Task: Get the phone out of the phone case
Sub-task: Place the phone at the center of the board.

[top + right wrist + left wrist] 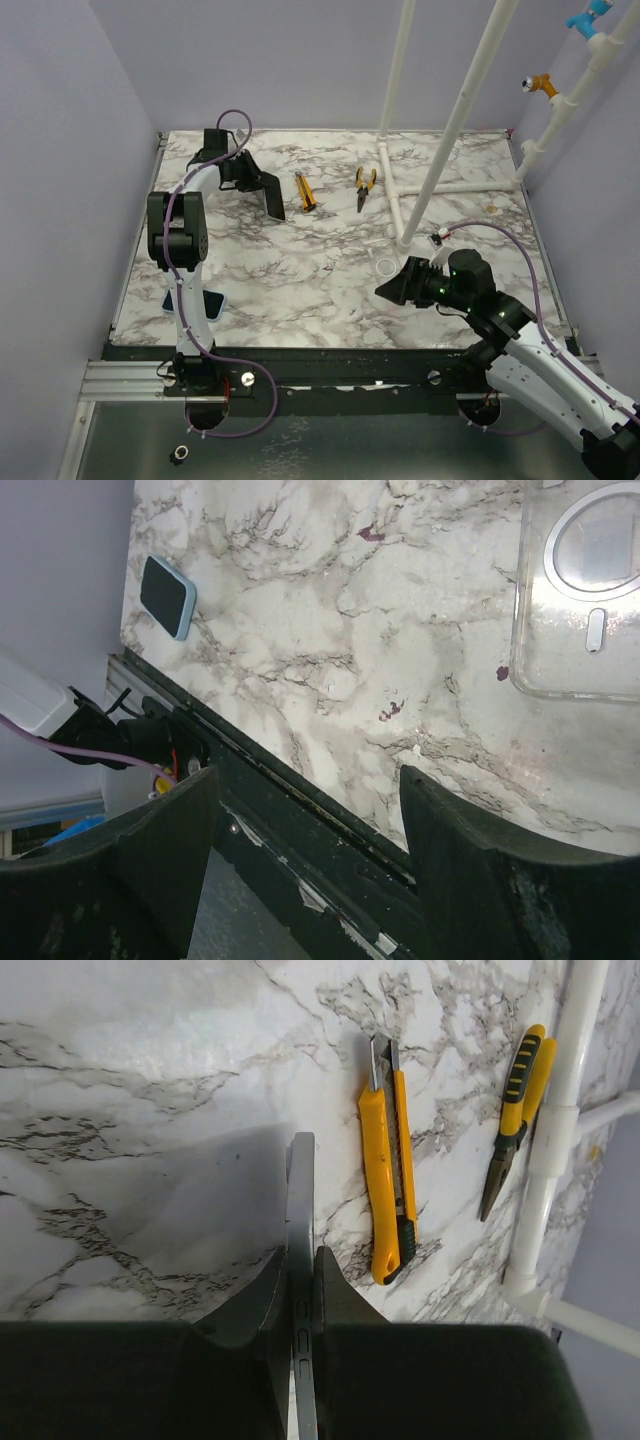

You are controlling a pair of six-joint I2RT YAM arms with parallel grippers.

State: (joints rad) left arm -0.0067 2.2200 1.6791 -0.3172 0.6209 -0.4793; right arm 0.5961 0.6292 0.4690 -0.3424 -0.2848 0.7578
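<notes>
My left gripper (250,178) is at the back of the table, left of centre, shut on a dark phone (272,200) and holding it on edge above the marble. In the left wrist view the phone (301,1180) shows edge-on, its side buttons between the closed fingers (345,1290). A clear phone case (580,590) with a round ring on its back lies flat on the table with marble showing through it; it also shows in the top view (386,266). My right gripper (390,290) is open, hovering just near of the case and holding nothing.
A yellow utility knife (385,1180) and yellow-handled pliers (515,1110) lie right of the held phone. A white pipe frame (430,185) stands at the back right. A second phone in a blue case (195,303) lies by the left arm's base, near the table's front edge (300,780).
</notes>
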